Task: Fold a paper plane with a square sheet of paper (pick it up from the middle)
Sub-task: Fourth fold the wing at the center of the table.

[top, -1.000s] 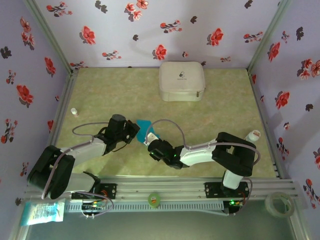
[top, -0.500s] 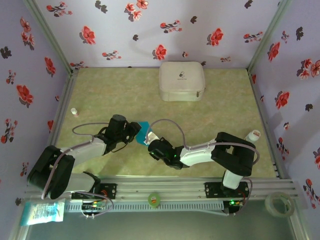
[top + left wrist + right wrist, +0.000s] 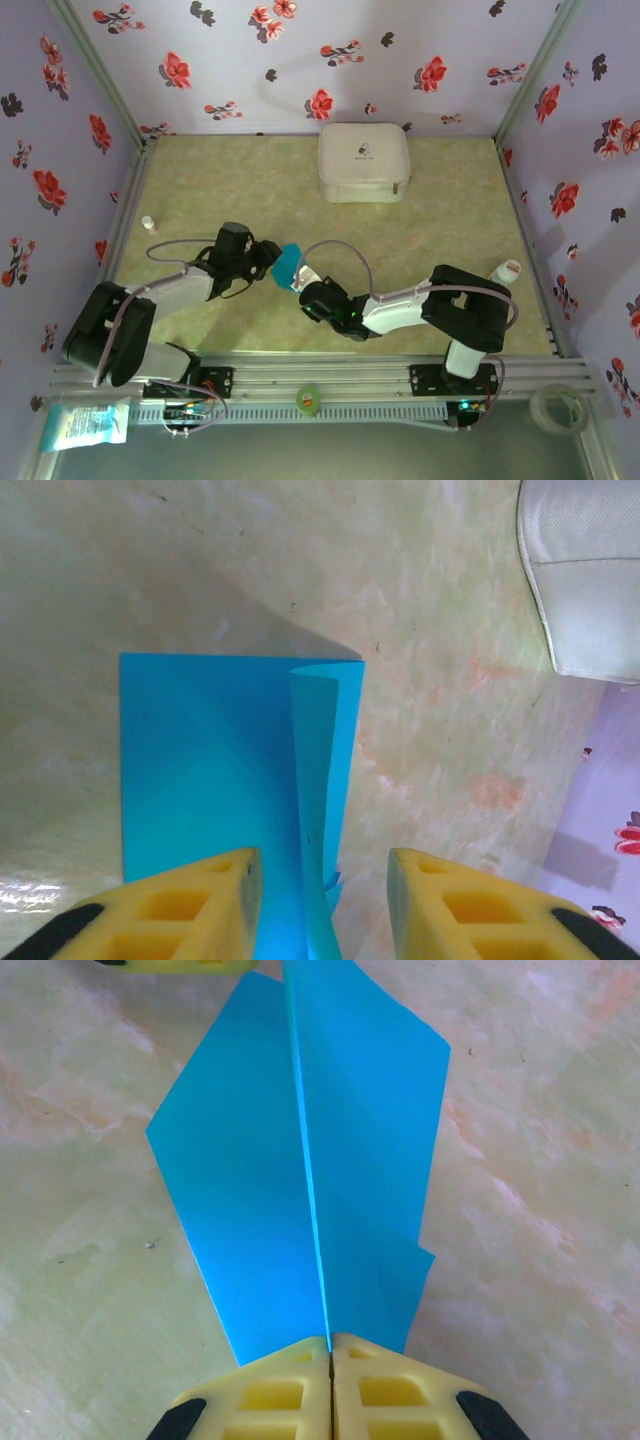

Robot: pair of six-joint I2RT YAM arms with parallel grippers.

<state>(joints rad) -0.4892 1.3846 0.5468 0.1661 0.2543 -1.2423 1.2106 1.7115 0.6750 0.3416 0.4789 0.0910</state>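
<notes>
So, right gripper (image 3: 330,1348) was clamped on the centre crease of the blue paper (image 3: 250,1160) mid-table (image 3: 220,180), long axis running to 12 o'clock from its tips in the right wrist view, while left gripper (image 3: 322,870), jaws apart, straddled the opposite end.

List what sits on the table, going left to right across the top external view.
small white vial → folded turquoise paper → white zip case → white bottle
</notes>
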